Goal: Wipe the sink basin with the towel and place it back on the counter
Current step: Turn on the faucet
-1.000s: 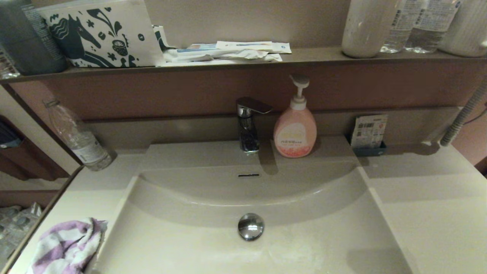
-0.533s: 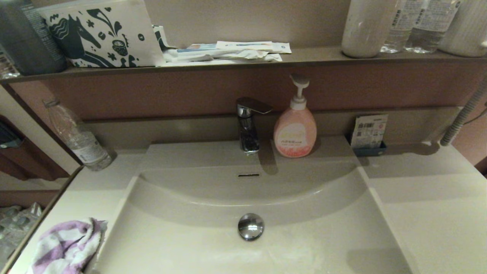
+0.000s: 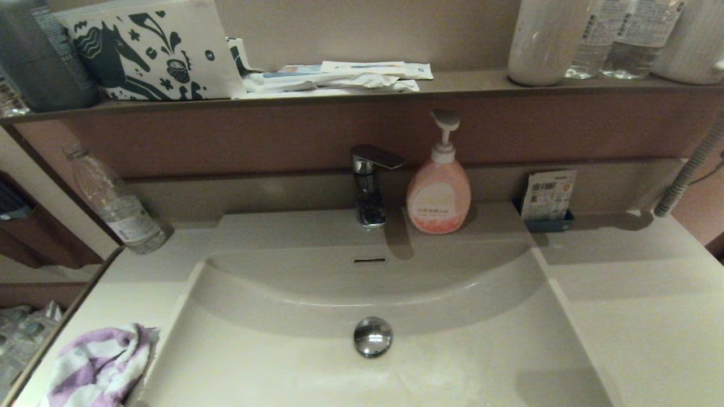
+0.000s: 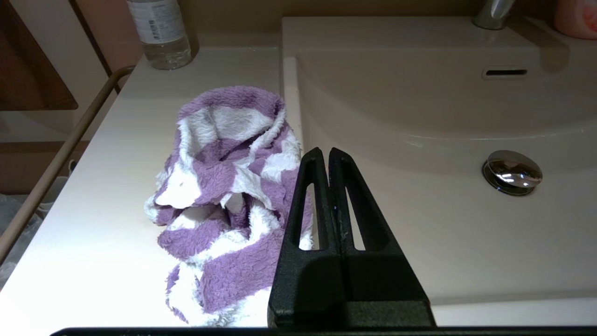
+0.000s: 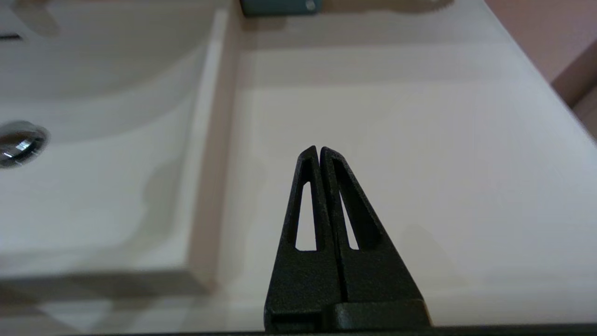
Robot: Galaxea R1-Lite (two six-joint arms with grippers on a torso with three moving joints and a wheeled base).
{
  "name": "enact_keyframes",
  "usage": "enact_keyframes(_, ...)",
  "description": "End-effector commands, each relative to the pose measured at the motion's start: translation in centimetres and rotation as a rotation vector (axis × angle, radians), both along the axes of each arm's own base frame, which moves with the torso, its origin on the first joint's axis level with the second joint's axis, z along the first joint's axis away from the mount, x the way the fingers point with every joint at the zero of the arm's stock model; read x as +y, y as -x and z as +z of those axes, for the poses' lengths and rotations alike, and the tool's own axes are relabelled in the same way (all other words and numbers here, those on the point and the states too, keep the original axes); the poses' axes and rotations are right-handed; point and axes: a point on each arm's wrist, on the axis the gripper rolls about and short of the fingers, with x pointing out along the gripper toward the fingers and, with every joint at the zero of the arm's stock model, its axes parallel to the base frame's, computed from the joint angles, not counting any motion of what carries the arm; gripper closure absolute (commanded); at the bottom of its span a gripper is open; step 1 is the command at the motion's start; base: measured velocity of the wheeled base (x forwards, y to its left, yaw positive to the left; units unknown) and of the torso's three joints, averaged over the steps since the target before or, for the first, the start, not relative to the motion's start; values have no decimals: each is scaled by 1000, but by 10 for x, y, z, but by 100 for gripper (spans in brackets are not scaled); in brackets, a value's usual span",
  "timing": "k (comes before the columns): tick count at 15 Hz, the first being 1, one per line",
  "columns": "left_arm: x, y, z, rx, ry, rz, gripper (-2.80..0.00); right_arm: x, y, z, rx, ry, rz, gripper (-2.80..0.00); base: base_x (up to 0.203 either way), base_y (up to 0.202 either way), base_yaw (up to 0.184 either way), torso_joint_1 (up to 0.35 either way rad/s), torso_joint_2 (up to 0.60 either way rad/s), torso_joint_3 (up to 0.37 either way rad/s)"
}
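Observation:
The purple and white striped towel (image 3: 97,364) (image 4: 224,196) lies crumpled on the counter (image 3: 133,288) left of the sink basin (image 3: 294,362), right against the basin's rim. The basin shows its chrome drain plug (image 3: 373,336) and slot overflow (image 3: 369,260). My left gripper (image 4: 328,154) is shut and empty, hovering just beside the towel's basin-side edge, apart from it. My right gripper (image 5: 319,150) is shut and empty above the counter (image 5: 396,116) right of the basin. Neither gripper shows in the head view.
A chrome tap (image 3: 370,186) and a pink soap pump bottle (image 3: 438,189) stand behind the basin. A clear water bottle (image 3: 116,203) stands at the back left of the counter, a small card holder (image 3: 547,198) at the back right. The brown shelf (image 3: 339,90) above carries the horse-print pouch and bottles.

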Motion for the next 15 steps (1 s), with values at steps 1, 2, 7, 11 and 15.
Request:
enact_keyframes(1, 0, 0, 0, 1, 1, 1, 0, 0, -17, 21, 91, 1, 10, 0, 0, 0, 0, 0, 0, 0)
enact_keyframes(2, 0, 0, 0, 1, 1, 1, 0, 0, -26, 33, 106, 8, 19, 0, 0, 0, 0, 0, 0, 0)
enact_keyframes(7, 0, 0, 0, 1, 1, 1, 0, 3, -85, 65, 157, 124, 62, 0, 0, 0, 0, 0, 0, 0)
enact_keyframes(11, 0, 0, 0, 1, 1, 1, 0, 28, -141, 74, 239, 162, 250, 0, 0, 0, 0, 0, 0, 0)
enact_keyframes(15, 0, 0, 0, 1, 1, 1, 0, 91, -199, 77, 262, 150, 321, 0, 0, 0, 0, 0, 0, 0)
